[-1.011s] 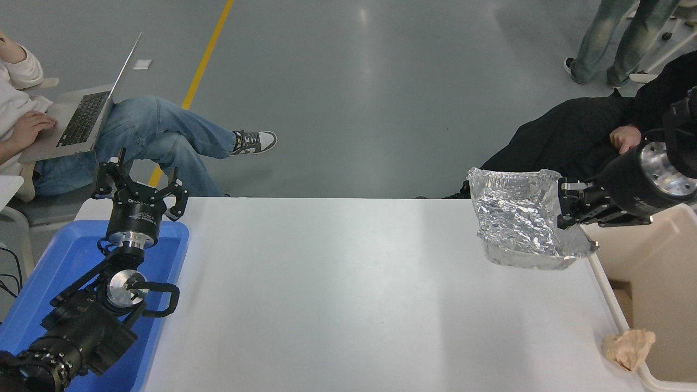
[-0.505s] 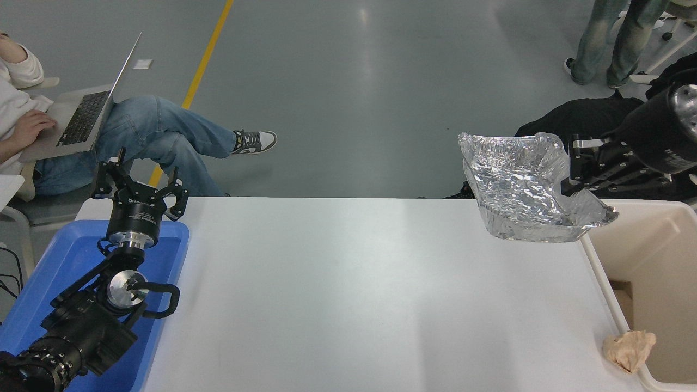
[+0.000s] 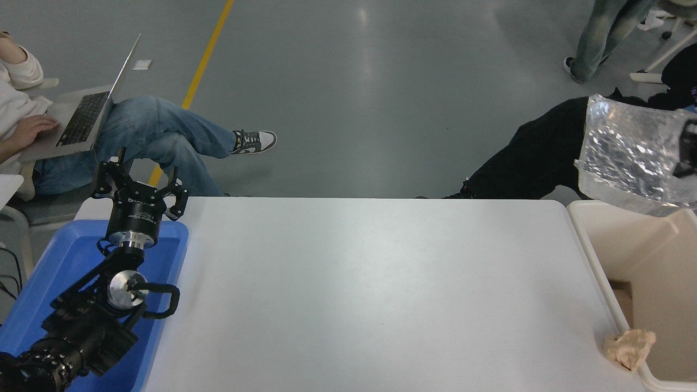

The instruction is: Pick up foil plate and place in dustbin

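the white table (image 3: 370, 294) fills the lower middle of the view, its top bare across the middle. at its right edge stands the dustbin (image 3: 599, 256), a beige bin with a thick rounded rim, cut off by the picture's right and bottom edges, so only part of its inside shows. at the table's left edge sits a blue tray (image 3: 52, 272), half covered by the left arm, which rests over it. the left gripper (image 3: 140, 188) points away from the camera with its fingers spread apart and nothing between them.

the foil plate (image 3: 626, 155) hangs in the air at the right edge, tilted up on its side, above the far end of the dustbin and clear of the table. it looks blurred, so its crinkles are hard to make out. only a dark sliver of the right gripper (image 3: 687, 158) shows at the plate's right side, the rest lost beyond the frame; whether it is clamped on the foil cannot be told.

behind the plate sits a person in black (image 3: 533, 158), partly hidden by it. a person with a laptop (image 3: 87, 109) sits at the far left. a small crumpled paper wad (image 3: 629, 348) lies on the dustbin's near rim, beside the table's corner.
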